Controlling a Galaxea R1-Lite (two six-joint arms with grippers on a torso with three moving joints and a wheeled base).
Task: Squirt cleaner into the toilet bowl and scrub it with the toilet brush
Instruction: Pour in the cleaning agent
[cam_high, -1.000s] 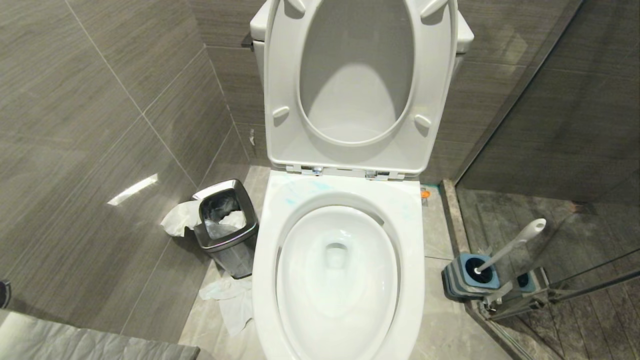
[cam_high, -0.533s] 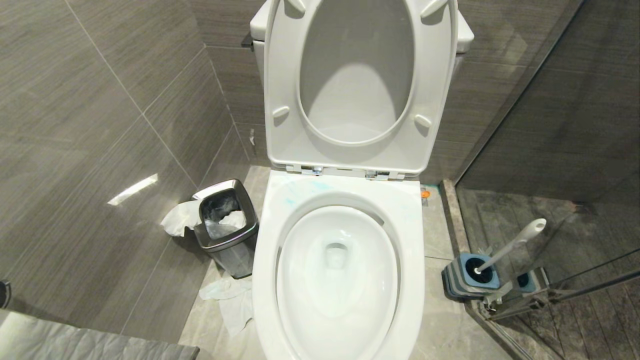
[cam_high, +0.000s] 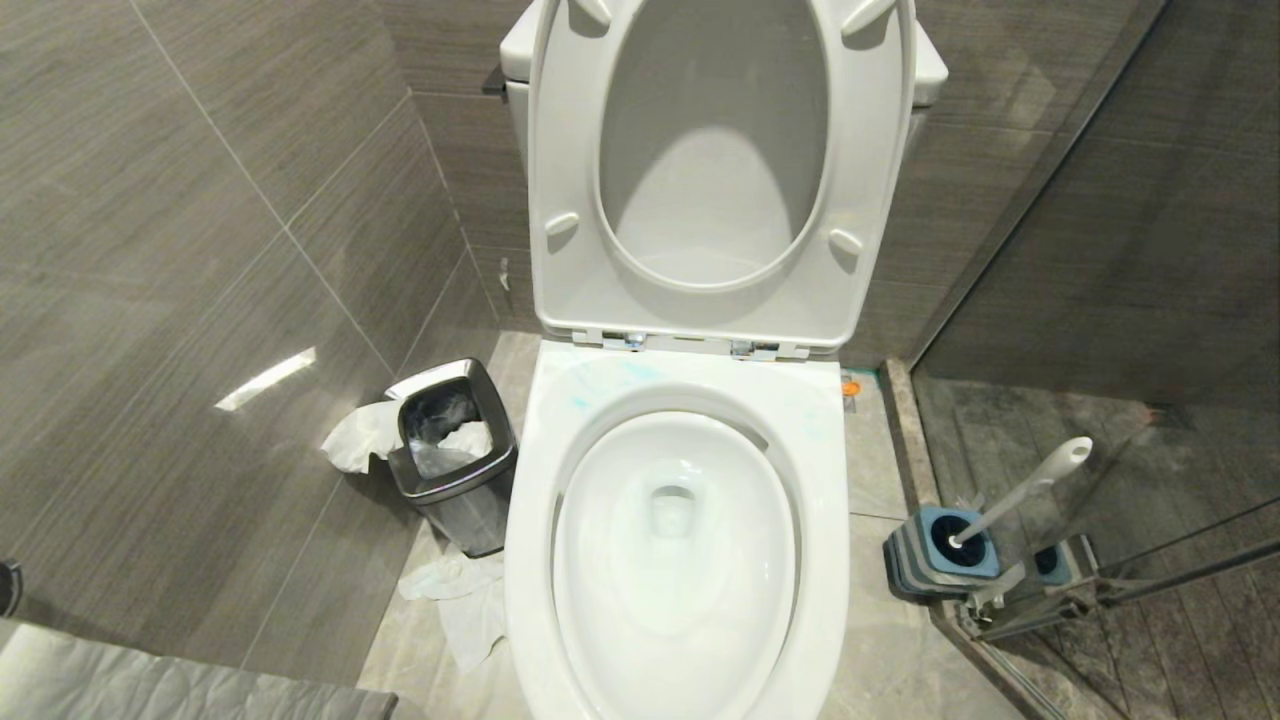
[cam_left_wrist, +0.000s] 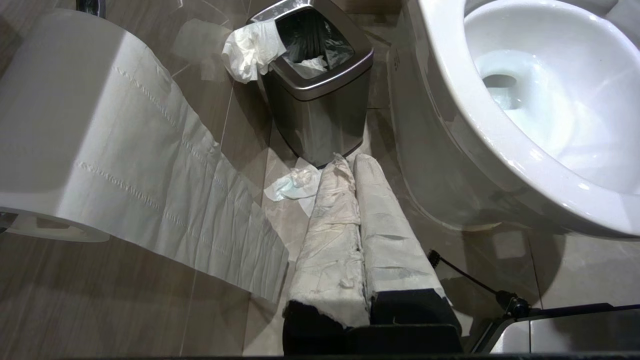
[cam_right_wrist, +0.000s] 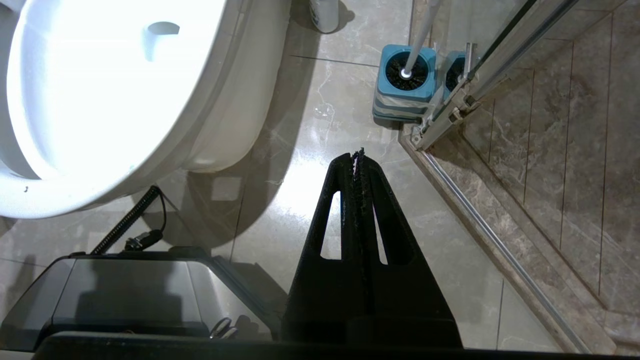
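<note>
At the far left of the head view, grey wood-grain wall tiles (cam_high: 180, 250) fill the frame, and in the lower left corner lies a strip of white toilet paper (cam_high: 150, 690). Right of that, at centre left, the small square steel waste bin (cam_high: 452, 455) stands on the floor just beside the toilet, with crumpled white tissue (cam_high: 358, 436) hanging over its left rim and more crumpled tissue on the floor (cam_high: 465, 600) below it. In the centre of the frame sits the large glossy white ceramic toilet bowl (cam_high: 680, 560), its white plastic seat and lid (cam_high: 715, 170) raised upright against the tank. Faint turquoise-blue smears of the cleaner (cam_high: 600, 385) mark the upper left of the porcelain rim, just below the chrome hinges. At the lower right, well apart from the bowl, the slim white plastic toilet brush (cam_high: 1025, 490) leans to the upper right in its squarish blue-and-grey striped holder (cam_high: 935, 555), which stands against the metal frame of a glass shower partition (cam_high: 1100, 590). In the left wrist view, the left gripper (cam_left_wrist: 356, 162), its fingers (cam_left_wrist: 330, 235) wrapped in white paper, is clenched on nothing, pointing toward the bin. In the right wrist view, the black right gripper (cam_right_wrist: 357, 157) is likewise clenched and empty above the marbled floor tiles (cam_right_wrist: 345, 120), pointing toward the brush holder.
</note>
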